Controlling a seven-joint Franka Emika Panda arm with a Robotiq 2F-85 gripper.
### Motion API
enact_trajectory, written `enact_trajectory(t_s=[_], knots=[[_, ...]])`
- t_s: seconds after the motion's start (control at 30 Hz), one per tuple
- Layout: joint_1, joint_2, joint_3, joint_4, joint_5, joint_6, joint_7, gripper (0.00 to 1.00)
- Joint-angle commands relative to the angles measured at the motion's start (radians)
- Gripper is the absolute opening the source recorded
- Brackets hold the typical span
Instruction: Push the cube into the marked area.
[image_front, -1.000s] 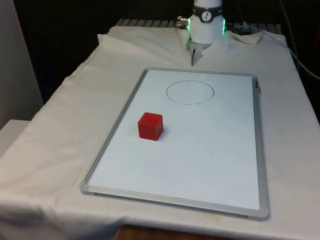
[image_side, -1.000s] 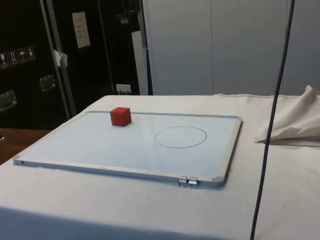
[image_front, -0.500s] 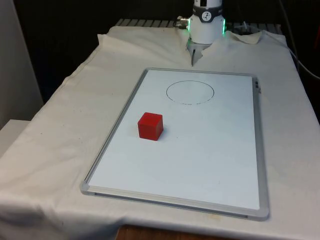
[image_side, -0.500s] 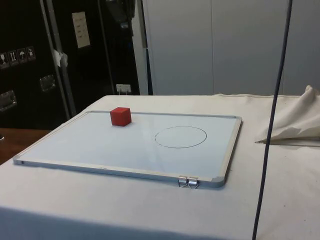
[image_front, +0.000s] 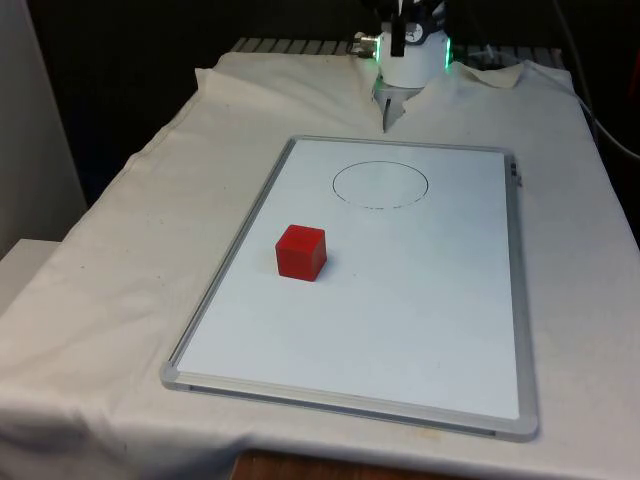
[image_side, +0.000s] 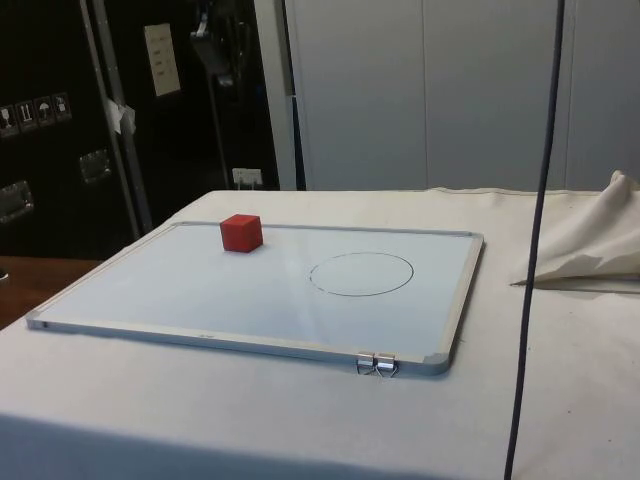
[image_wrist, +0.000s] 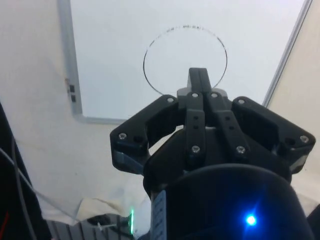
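you see the counter (image_front: 110, 300) draped in a white cloth, and on it a flat white whiteboard with a grey metal frame (image_front: 520, 330), its near short edge towards you in the front view. in the side view two small silver binder clips (image_side: 377, 365) grip the frame near one corner.

the small red cube (image_front: 301, 251) sits on the whiteboard surface, towards the front view's left, close to the board's left frame edge and about midway along the board's length. in the side view the same cube (image_side: 241, 232) rests near the far long edge of the board. it stands flat, touching nothing but the board.

further back you find the thin black circle drawn on the whiteboard (image_front: 380, 184), the marked area, near the board's far short edge. the cube lies outside it, well apart, nearer to you and off to the front view's left.

the black two-finger end effector (image_wrist: 199, 79) hangs above the middle of the board; in the wrist view its fingers are pressed together, with their tips seen against the circle's edge (image_wrist: 185, 55). it holds nothing. in the side view a dark cable (image_side: 535, 230) hangs down in front of the counter.
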Motion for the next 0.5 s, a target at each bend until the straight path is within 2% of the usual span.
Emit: enact_trajectory(t_s=[0.0, 0.07, 0.17, 0.3, 0.33, 0.37, 0.47], knots=[[0.000, 0.007, -0.001, -0.001, 0.003, 0.018, 0.007, 0.00], [0.000, 0.008, 0.000, 0.000, 0.000, 0.013, 0.006, 0.00], [0.000, 0.028, -0.001, -0.004, 0.002, 0.061, 0.025, 0.00], [-0.002, 0.050, -0.002, -0.004, 0.003, 0.095, 0.034, 0.00], [0.000, 0.043, -0.001, -0.005, 0.000, 0.083, 0.031, 0.00], [-0.003, 0.063, -0.003, -0.001, 0.005, 0.110, 0.035, 0.00], [-0.004, 0.095, -0.004, 0.015, 0.012, 0.135, 0.032, 0.00]])
